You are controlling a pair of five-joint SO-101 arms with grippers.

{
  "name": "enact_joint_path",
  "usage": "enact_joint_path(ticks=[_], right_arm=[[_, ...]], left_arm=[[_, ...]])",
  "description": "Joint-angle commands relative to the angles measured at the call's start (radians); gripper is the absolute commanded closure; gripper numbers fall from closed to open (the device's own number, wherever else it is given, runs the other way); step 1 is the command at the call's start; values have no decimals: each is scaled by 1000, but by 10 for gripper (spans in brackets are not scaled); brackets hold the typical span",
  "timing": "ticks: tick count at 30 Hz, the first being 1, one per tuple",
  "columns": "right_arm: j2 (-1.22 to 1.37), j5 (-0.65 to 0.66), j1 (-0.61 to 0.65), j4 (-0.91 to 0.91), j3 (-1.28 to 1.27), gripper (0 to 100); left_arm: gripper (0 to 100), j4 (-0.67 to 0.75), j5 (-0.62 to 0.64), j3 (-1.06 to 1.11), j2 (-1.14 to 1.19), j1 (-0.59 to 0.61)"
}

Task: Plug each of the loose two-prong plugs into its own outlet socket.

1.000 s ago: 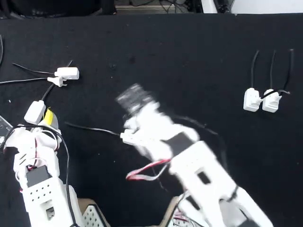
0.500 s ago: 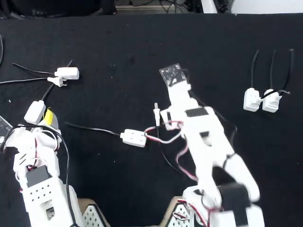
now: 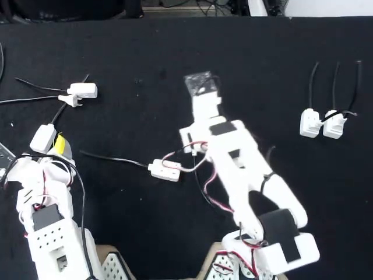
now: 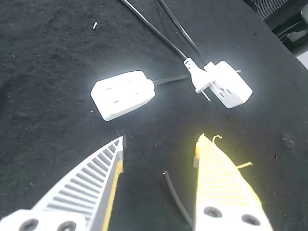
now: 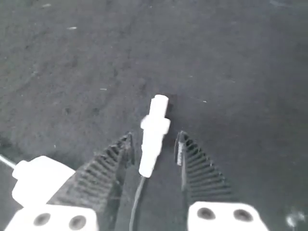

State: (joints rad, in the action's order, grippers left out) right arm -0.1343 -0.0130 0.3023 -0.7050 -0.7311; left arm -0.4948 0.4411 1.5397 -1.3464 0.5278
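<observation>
Black counter [image 3: 116, 46] spreads before me; dark cable tangle [image 3: 204, 7] beyond its far edge; pale panel [image 3: 326, 7] at far right corner; tan board [image 3: 104, 252] at near edge

There's the right arm [image 3: 245, 175]: white shell, black servo panels, red-and-white wires [image 3: 201, 165] looping loose off it. Now the left arm [image 3: 49, 233]: white too, black cable [image 3: 80, 189] draped round. The left gripper [image 4: 160, 138] shows one white ribbed finger, one yellow; the right gripper [image 5: 154, 136] has dark ribbed fingers on white, screw-holed bases.

"White plug [image 5: 154, 137], white socket [image 4: 123, 95], all on a black table [image 3: 262, 70]!"

"Black cables [image 4: 154, 30] too. Left gripper [image 4: 160, 137]: one finger yellow, the other ribbed white. And there, red-and-white wires [image 3: 192, 168]."
</observation>
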Motion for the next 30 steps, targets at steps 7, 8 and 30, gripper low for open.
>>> enact_joint_path(ticks=[7,8,30], right_arm=[[5,-5,9,176,-59,857],[7,-5,3,178,-59,856],[67,-9,-9,198,-64,811]], left_arm=[[762,17,12,-59,-15,-12],[762,17,12,-59,-15,-12],[762,15,11,-54,-15,-47]])
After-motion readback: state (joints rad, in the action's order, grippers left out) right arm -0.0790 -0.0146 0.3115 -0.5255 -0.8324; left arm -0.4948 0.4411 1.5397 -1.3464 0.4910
